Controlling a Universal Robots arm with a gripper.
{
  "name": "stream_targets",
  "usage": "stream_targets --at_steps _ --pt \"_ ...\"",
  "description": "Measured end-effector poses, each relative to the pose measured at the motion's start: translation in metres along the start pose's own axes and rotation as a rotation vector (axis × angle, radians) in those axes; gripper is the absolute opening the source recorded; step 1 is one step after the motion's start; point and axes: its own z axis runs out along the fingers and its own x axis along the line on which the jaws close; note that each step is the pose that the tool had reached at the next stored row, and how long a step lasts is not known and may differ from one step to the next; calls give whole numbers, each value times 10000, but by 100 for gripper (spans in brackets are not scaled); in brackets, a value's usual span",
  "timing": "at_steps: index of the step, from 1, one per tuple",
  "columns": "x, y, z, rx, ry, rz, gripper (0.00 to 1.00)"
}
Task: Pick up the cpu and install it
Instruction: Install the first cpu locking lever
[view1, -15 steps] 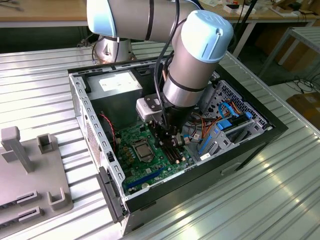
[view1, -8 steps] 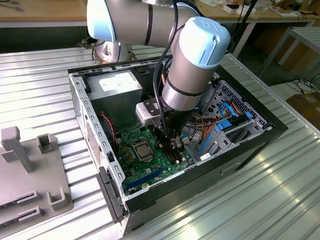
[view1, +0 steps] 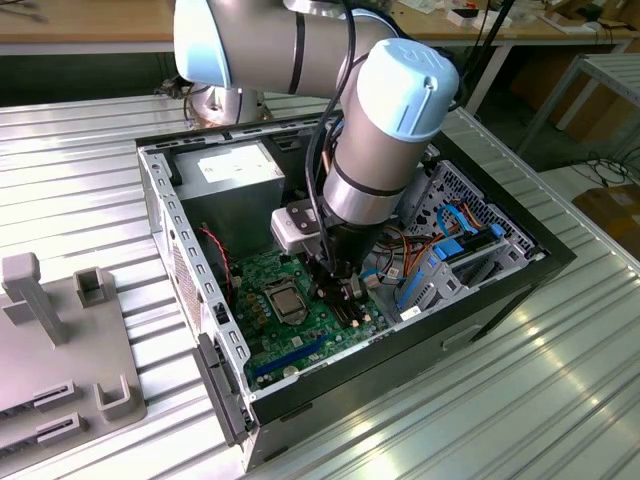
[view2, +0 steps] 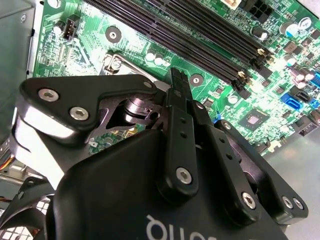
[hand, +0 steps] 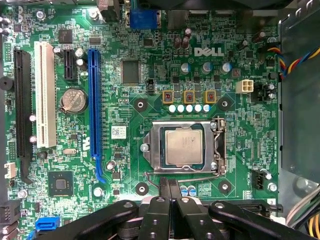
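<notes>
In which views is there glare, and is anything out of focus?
In the exterior view, the ribbed metal table reflects bright streaks. In the first wrist view, the green motherboard and the silvery-grey square cpu are evenly lit and sharp. In the second wrist view, the black gripper looks soft up close, with glare on its curved edge.

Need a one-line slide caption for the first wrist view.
The cpu sits in the motherboard socket, hand shut and empty beside it.

One cpu (hand: 184, 148), one motherboard (hand: 125, 130), one hand (hand: 170, 187).
</notes>
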Motion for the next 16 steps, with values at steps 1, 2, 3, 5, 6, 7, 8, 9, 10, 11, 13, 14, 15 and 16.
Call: stream_targets --at_steps 1,2,3,5,6,7,8,9,10,11,13,14,15,16 --pt "5 0 7 1 -1 -10 11" --pt "7 0 12 1 -1 -18 11" --pt "9 -1 15 1 0 -22 11" --pt "13 -1 25 0 4 -39 11" --pt "15 -1 30 1 4 -46 11" --pt "17 -1 36 4 1 -57 11" --pt "18 -1 39 5 2 -63 11" --pt "19 -2 41 7 1 -68 11" --pt "23 -2 43 9 2 -73 11" --pt "26 -1 45 9 4 -78 11" --pt "30 -2 51 10 3 -101 11" --pt "32 -2 53 10 4 -109 11" --pt "34 -2 55 10 5 -115 11" --pt "35 -2 56 10 6 -121 11"
